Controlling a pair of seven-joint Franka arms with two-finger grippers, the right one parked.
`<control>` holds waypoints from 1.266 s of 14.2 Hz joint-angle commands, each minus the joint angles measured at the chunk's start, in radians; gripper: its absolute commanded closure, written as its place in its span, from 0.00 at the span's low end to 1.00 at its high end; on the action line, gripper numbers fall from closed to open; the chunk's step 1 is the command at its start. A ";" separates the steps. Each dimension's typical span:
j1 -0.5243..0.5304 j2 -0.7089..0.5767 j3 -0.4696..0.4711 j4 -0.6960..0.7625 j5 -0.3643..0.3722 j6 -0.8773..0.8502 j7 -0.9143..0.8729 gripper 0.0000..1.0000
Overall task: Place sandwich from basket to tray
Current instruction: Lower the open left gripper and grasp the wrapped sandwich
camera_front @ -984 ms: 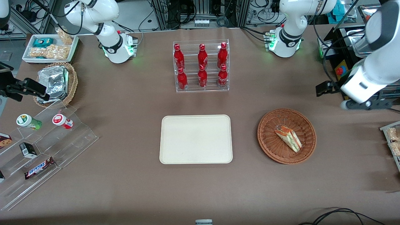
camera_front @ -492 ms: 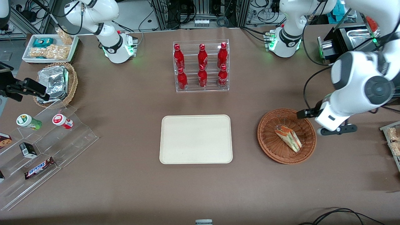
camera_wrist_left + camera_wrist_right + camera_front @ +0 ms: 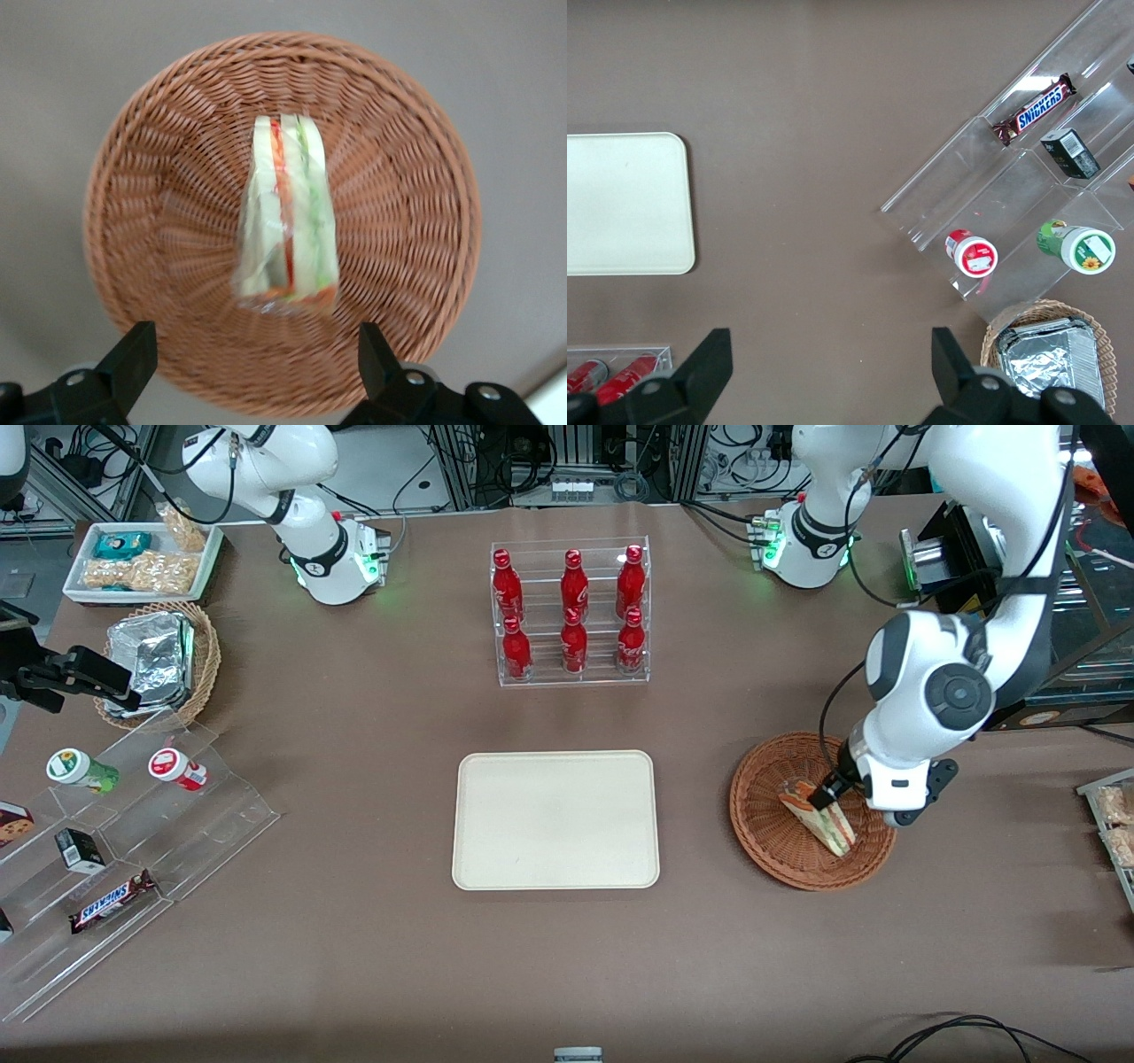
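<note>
The sandwich (image 3: 831,828) (image 3: 288,221), a clear-wrapped wedge of pale bread with red and green filling, lies in the reddish-brown wicker basket (image 3: 769,849) (image 3: 142,186). My left gripper (image 3: 831,790) (image 3: 255,347) hangs above the basket, over the sandwich. It is open, and its two black fingertips (image 3: 135,347) stand wide apart well above the sandwich. The cream tray (image 3: 555,819) (image 3: 620,204) lies bare beside the basket, toward the parked arm's end.
A clear rack of red bottles (image 3: 571,611) stands farther from the camera than the tray. A stepped acrylic shelf of snacks (image 3: 133,833), a tan basket of foil packets (image 3: 159,660) and a white snack tray (image 3: 142,558) sit toward the parked arm's end.
The left arm has swung in from the working arm's end of the table, and its gripper now hangs over the sandwich in the basket. The sandwich, basket and tray have not moved.
</note>
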 commanded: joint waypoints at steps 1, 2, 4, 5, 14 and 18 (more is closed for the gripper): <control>-0.001 0.068 0.005 0.032 0.017 0.060 -0.111 0.00; -0.001 0.090 0.006 0.045 0.017 0.061 -0.111 0.00; 0.002 0.113 0.008 0.053 0.016 0.061 -0.114 0.00; 0.002 0.126 0.008 0.053 0.016 0.061 -0.122 0.05; 0.008 0.127 0.005 0.226 0.002 -0.195 -0.123 0.92; -0.007 0.127 -0.039 0.372 -0.022 -0.381 -0.119 0.92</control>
